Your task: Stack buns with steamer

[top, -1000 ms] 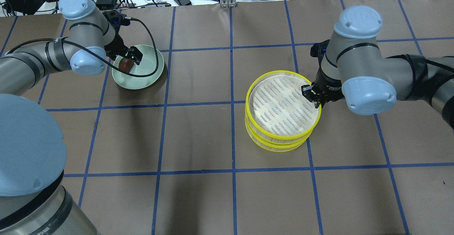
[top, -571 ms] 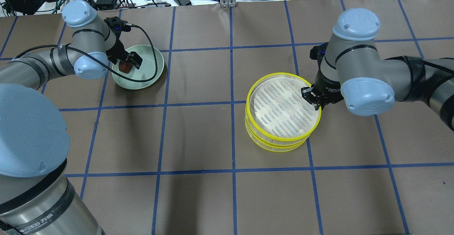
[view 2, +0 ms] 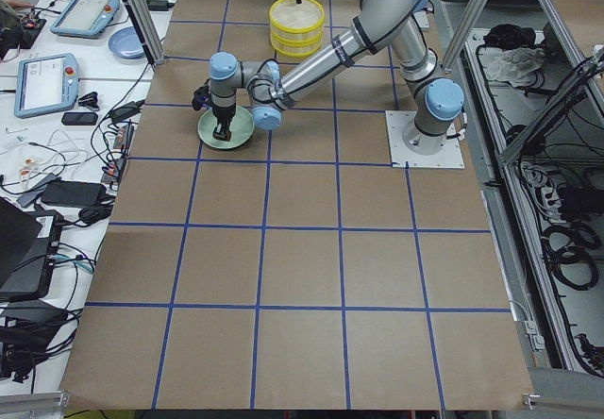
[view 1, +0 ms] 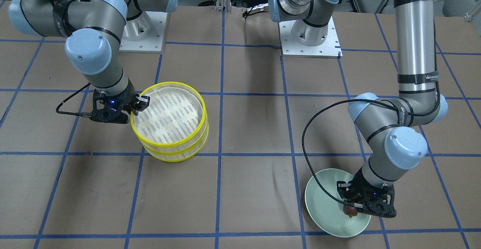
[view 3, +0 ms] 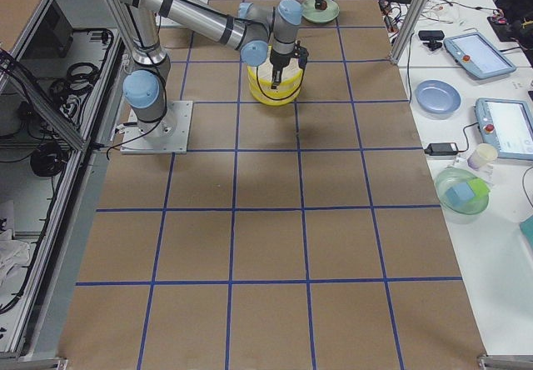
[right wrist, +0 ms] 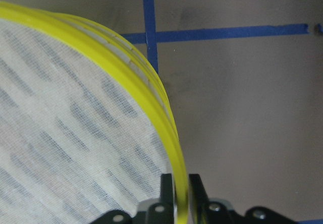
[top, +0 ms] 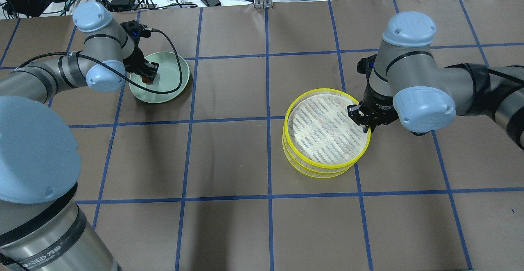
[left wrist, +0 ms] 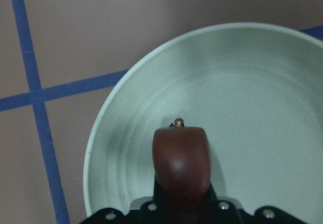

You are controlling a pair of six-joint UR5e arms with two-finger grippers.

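Two grippers, both busy. The left gripper (top: 148,73) is over the pale green plate (top: 174,78), out on the robot's left side of the counter (top: 229,160). Its jaws are closed around the reddish-brown bun (left wrist: 180,158). On the wrist cam the bun sticks out right between them, with the plate's bowl spread out underneath. Honestly can't tell if the bun is touching the plate or hanging just off it.

The right gripper (top: 364,120) is at the steamer on the other side of the counter. Its jaws are nearly shut, one inside and one outside, pinching the yellow rim of the top tier (top: 323,129) on the edge nearest that arm. The right wrist cam shows the rim running straight up between them.

The top tier is over the lower tier (top: 315,172) but doesn't look squarely seated. From the front cam, its edge on the gripper's side hangs out past the lower one. Can't say whether it's lifted clear or just skewed. You can see the top tier's white slotted floor. Steamer and plate are well apart.
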